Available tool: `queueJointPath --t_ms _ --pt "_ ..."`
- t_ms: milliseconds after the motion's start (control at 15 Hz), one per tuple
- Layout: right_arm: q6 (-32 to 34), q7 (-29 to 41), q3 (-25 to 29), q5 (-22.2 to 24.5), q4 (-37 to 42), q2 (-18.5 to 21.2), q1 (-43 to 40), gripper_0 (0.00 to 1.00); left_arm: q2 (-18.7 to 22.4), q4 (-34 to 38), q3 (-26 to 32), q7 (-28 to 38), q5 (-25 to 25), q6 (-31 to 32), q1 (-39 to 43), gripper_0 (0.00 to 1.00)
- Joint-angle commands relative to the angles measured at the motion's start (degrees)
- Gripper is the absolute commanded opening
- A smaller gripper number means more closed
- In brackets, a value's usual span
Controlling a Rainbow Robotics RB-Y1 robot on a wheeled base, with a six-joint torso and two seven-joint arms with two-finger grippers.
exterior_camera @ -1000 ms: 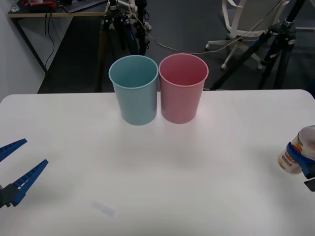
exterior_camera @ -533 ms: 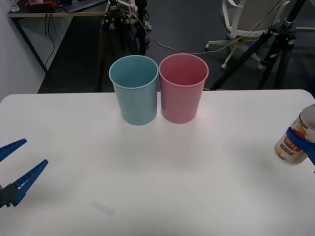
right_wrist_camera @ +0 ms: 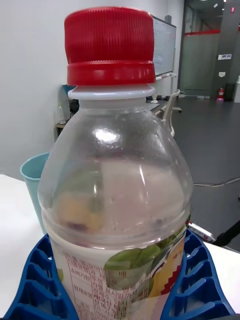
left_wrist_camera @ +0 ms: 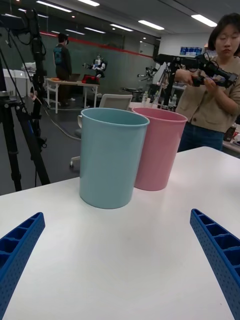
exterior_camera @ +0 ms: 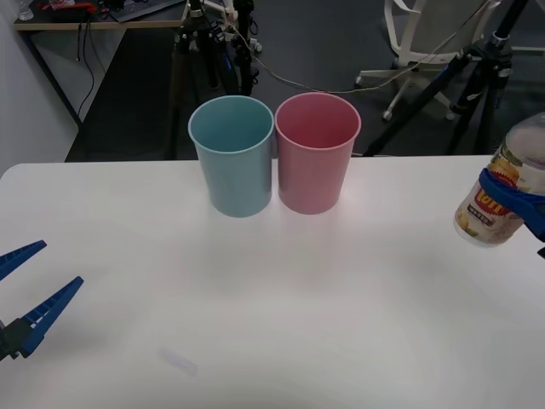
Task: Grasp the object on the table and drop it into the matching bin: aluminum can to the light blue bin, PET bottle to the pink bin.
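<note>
**A:** Start at the left. What's that arm doing?

**B:** The left gripper (exterior_camera: 30, 285) sits well above the left side of the table (exterior_camera: 281, 324), fingers spread wide and holding nothing. It looks parked, so I'd leave it out of this step.

**A:** And in the middle?

**B:** Two bins stand side by side at the far edge of the table, touching or nearly so. The blue bin (exterior_camera: 232, 153) is on the left and the pink bin (exterior_camera: 316, 151) on the right. Both are upright with open mouths.

**A:** Then the right side.

**B:** The right gripper (right_wrist_camera: 122, 280) is clamped around the bottle (exterior_camera: 496, 198), which hangs in the air above the table's right edge, well apart from the bins. From the wrist, the blue ribbed fingers (right_wrist_camera: 37, 280) hug the labelled lower body on both sides, and the red cap (right_wrist_camera: 110, 45) points up.

**A:** So how should the carry go?

**B:** In my judgement the bottle belongs in the pink bin, the nearer of the two. Bring it in high enough that its base clears the rim, centre it over the pink mouth rather than the seam between the bins, and only then let go. Because the bins sit so close together, drifting too far left could drop it into the blue one.
</note>
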State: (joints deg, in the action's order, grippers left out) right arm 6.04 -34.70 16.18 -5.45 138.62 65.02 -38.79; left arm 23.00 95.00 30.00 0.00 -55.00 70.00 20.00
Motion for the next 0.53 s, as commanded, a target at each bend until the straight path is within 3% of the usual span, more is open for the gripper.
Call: queueJointPath --t_ms 67,267,533 --pt "-3.8 1.0 0.4 -1.4 2.4 2.3 3.5 0.00 0.0 0.0 0.0 0.0 0.0 0.0 0.0 1.00" --pt "-8.9 2.3 0.4 -4.3 3.9 5.5 7.6 0.00 0.0 0.0 0.0 0.0 0.0 0.0 0.0 1.00" --pt "-13.4 2.5 -0.3 -13.4 3.5 11.3 16.3 0.00 0.0 0.0 0.0 0.0 0.0 0.0 0.0 1.00"
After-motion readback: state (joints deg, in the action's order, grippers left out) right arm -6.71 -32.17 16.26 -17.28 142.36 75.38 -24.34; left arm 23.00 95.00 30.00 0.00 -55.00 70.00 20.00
